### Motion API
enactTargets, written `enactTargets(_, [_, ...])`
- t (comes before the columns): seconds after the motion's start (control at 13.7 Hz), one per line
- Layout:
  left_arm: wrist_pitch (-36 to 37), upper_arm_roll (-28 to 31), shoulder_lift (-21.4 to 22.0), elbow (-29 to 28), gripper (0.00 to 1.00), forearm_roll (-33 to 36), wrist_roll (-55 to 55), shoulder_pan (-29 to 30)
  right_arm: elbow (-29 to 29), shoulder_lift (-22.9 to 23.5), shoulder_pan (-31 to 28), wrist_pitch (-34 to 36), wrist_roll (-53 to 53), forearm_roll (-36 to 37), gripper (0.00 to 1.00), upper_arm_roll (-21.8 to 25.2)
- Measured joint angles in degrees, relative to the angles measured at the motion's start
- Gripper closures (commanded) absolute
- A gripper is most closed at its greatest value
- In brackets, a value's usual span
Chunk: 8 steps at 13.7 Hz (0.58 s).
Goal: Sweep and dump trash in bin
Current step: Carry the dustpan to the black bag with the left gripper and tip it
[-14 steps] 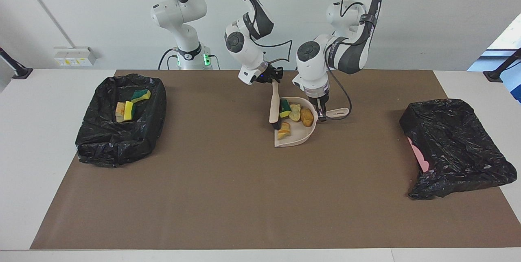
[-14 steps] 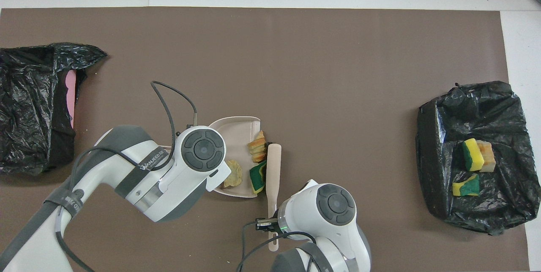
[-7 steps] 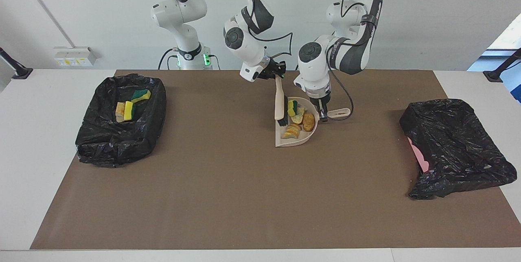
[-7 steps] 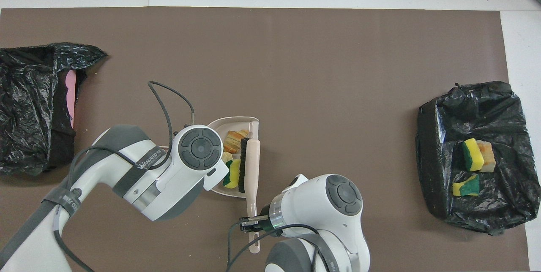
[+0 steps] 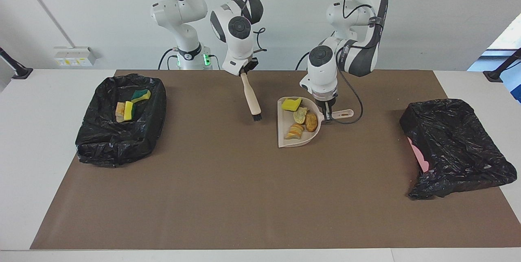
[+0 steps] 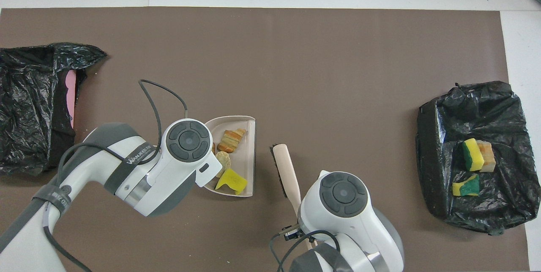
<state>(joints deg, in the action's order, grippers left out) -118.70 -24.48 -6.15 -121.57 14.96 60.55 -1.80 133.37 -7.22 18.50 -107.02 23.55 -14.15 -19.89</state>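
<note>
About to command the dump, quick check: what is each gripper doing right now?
Left gripper: shut on the dustpan handle.
Right gripper: shut on the brush handle, brush raised beside the dustpan.

The beige dustpan [image 6: 249, 153] holds bread pieces [image 6: 230, 140] and a yellow sponge chunk [image 6: 231, 180]. The brush [image 6: 284, 168] hangs just beside it, toward the right arm's end.

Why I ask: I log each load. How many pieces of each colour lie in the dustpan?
Bright yellow piece: 1
Pale greenish piece: 1
Golden-brown pieces: 2
Total: 4
</note>
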Motion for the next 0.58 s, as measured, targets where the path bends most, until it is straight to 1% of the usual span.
enactTargets(0.15, [0.00,4.31,0.56,1.57,1.00,-2.35,5.37,0.08,0.35,1.47,2.70,-3.14,8.10,-0.05,1.00,-0.12])
enactTargets(0.29, [0.04,7.90,2.10,2.91,1.00,-3.73,8.99,0.11,0.32,3.15,6.74,-6.35,13.93,-0.70,1.00,-0.33])
enactTargets(0.44, [0.15,12.35,4.40,3.87,1.00,-7.09,14.20,0.05,0.20,3.47,10.24,-7.81,15.85,-2.85,1.00,-0.58])
enactTargets(0.58, [1.70,18.73,6.25,5.89,1.00,-10.25,20.75,0.06,0.26,3.37,12.14,-9.20,16.02,-3.55,1.00,-0.63])
